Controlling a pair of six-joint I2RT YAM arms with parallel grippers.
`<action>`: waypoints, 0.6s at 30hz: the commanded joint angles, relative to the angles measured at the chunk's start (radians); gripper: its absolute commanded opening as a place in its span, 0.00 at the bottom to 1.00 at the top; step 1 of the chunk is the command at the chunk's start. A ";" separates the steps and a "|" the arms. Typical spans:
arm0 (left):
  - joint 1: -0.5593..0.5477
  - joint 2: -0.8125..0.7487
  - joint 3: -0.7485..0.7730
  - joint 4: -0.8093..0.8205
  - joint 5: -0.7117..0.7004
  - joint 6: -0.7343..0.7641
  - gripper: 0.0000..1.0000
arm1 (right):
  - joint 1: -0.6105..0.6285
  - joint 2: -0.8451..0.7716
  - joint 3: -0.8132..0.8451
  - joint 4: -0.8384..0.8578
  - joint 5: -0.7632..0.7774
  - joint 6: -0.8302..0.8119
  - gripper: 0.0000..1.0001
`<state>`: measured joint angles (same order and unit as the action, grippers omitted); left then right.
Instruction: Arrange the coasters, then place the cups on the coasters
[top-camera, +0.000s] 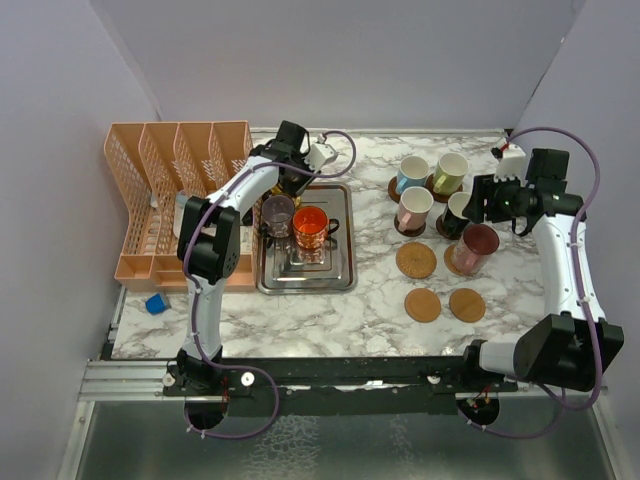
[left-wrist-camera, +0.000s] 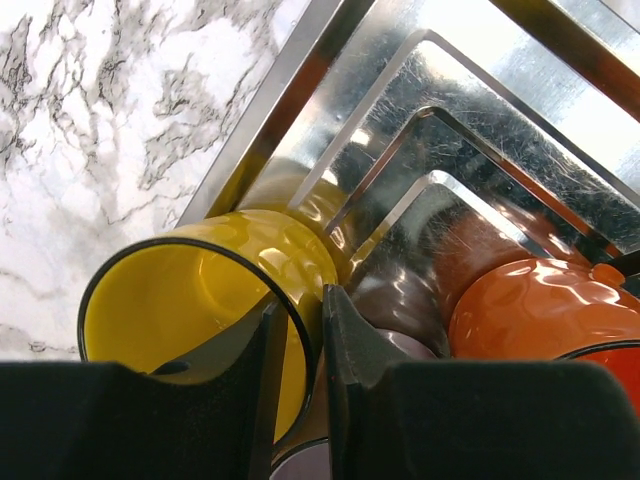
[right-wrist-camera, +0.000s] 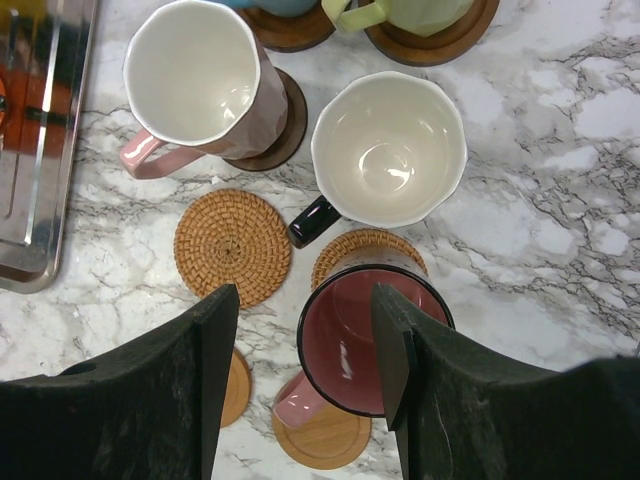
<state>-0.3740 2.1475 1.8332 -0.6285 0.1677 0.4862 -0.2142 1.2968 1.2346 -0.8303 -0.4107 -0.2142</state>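
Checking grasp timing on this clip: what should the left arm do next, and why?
Probably lift straight up: the left gripper pinches the yellow cup by its wall, one finger inside, in the tray, with the orange cup close beside; bare coasters lie to the right.

Grey-veined white marble table (top-camera: 370, 312). Silver tray (top-camera: 338, 265) with yellow cup (left-wrist-camera: 200, 300), orange cup (top-camera: 310, 226), purple cup (top-camera: 277, 212). Maroon cup (right-wrist-camera: 365, 345), dark-rimmed; woven tan coaster (right-wrist-camera: 232, 247) at its ten o'clock. White-lined black cup (right-wrist-camera: 390, 150) at twelve, pink cup (right-wrist-camera: 200, 80) at eleven. Peach rack (top-camera: 170, 190); blue block (top-camera: 155, 304).
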 joint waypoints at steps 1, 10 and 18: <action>0.004 0.018 0.061 0.000 0.025 0.023 0.19 | 0.005 -0.034 -0.010 0.017 -0.017 0.010 0.55; -0.025 0.018 0.137 -0.003 0.024 0.058 0.00 | 0.005 -0.045 -0.012 0.016 -0.012 0.011 0.55; -0.121 -0.029 0.242 -0.003 -0.026 0.062 0.00 | 0.004 -0.040 -0.016 0.035 0.002 0.010 0.55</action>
<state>-0.4274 2.1780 1.9923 -0.6743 0.1856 0.5198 -0.2142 1.2770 1.2301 -0.8291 -0.4099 -0.2142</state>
